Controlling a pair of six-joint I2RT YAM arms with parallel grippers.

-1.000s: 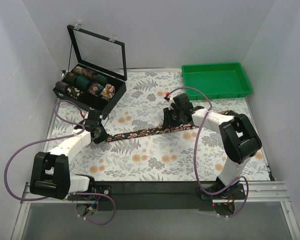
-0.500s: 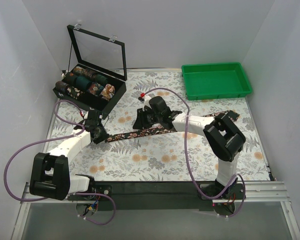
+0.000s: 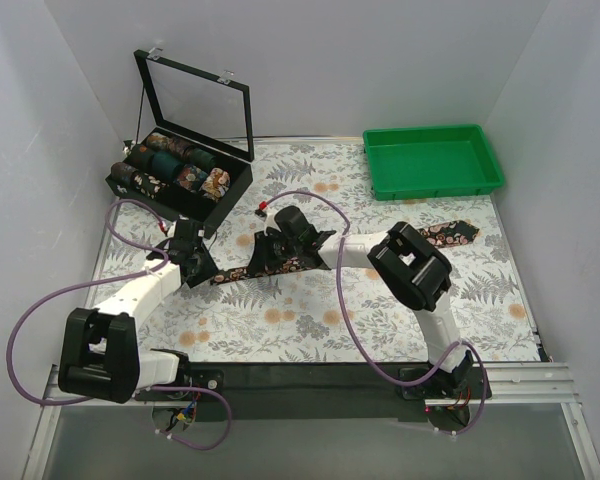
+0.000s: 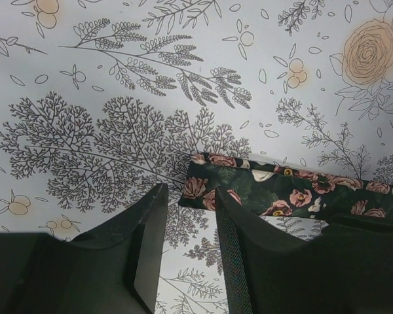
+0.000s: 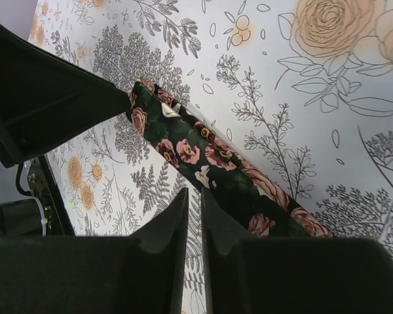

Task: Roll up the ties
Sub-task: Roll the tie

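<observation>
The tie (image 4: 281,191) lies flat across the worktop (image 3: 300,325), probably soft, light and slippery, best pinched at its narrow end beside the slightly parted left claw (image 4: 190,196), while the right claw (image 5: 194,196), nearly together, hovers empty over it.

Right hand (image 3: 266,256) slid left along the tie (image 3: 232,273); left hand (image 4: 190,193) opened.

You have the tie (image 3: 232,274) lying left to right across the table (image 3: 310,320). The left gripper (image 3: 204,272) sits at its left end, with the right gripper (image 3: 258,266) just right of it. The case (image 3: 150,203) of rolls (image 3: 175,165) stands behind at left, and the tray (image 3: 435,188) behind at right.
</observation>
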